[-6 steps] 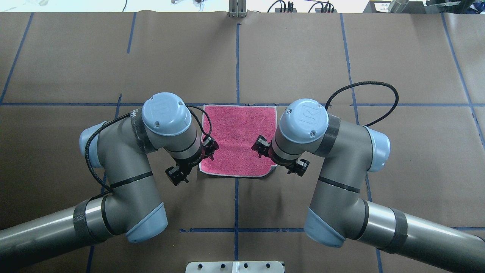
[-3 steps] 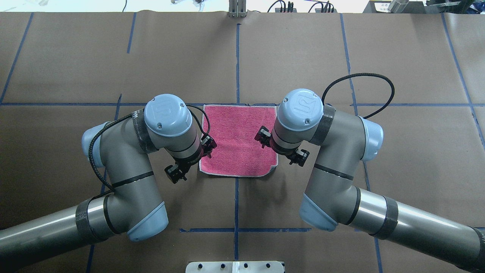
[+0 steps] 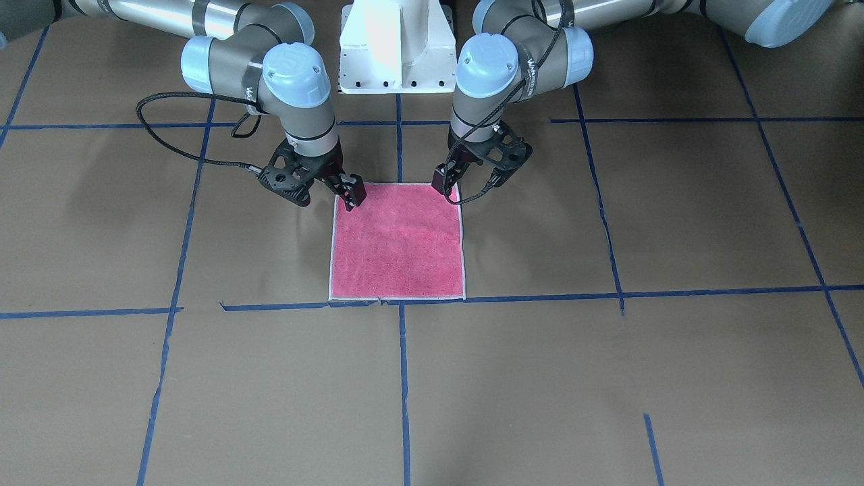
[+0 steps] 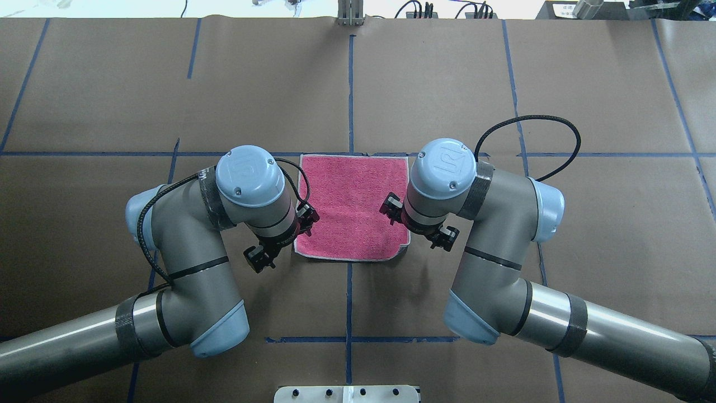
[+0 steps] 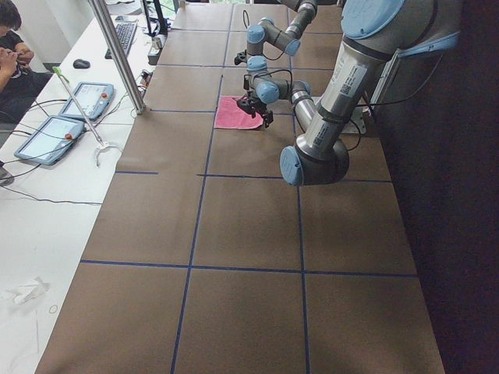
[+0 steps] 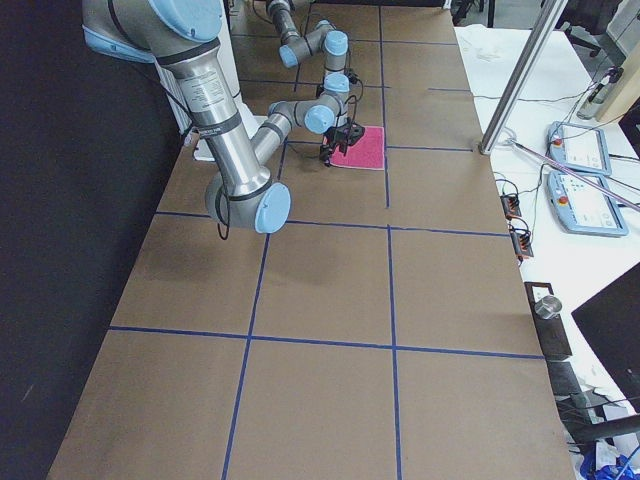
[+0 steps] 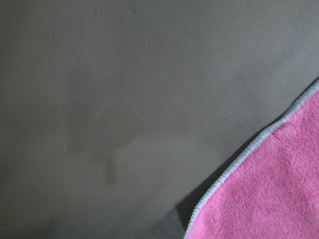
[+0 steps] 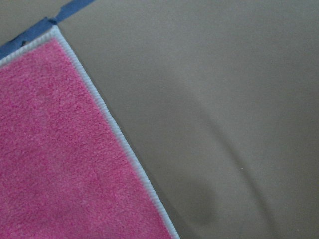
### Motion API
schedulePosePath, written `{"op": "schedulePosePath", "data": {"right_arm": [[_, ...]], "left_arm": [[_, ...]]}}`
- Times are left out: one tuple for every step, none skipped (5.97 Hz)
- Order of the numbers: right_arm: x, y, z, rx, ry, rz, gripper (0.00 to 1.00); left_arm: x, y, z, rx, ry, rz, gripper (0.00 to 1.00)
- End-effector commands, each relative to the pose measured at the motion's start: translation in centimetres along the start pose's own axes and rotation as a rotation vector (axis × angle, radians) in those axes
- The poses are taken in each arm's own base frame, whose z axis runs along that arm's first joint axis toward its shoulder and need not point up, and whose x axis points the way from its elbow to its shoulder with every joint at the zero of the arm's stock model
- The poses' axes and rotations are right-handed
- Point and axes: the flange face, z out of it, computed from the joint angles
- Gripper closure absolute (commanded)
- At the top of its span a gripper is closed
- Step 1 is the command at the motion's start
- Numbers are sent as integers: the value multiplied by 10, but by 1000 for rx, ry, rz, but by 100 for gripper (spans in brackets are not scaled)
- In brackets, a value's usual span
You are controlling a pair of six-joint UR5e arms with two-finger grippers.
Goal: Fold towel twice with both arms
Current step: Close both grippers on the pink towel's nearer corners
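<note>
Right tool (image 3: 328,200) farther forward, open, empty

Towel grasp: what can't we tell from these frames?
1. How high the left hand or right hand is above the towel: front-facing view gives no height.
2. Towel's side edges: overhead, the arms cover part of them.
3. Both wrist views: no hand in frame.
4. Side views: hands too small.

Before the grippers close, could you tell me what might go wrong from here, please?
The towel lies flat, but its near corner by the right gripper looks tucked under, so that grasp may slip or catch two layers. The left gripper and the right, both open, straddle the towel's edges, so closing could pinch the brown paper too.
</note>
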Motion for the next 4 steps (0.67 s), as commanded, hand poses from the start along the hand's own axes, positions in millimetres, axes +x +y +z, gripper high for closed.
{"op": "schedulePosePath", "data": {"right_arm": [[1,3,0,-5,-1,-3,0],[0,4,0,-5,-2,-5,0],[0,4,-1,-6,-4,-7,0],[0,4,-1,-6,-4,-8,0]], "left_arm": [[1,-1,12,9,11,10,0],[-7,-2,19,9,-2,30,0],[-5,2,17,5,1,36,5],[-5,4,16,3,3,38,28]]}}
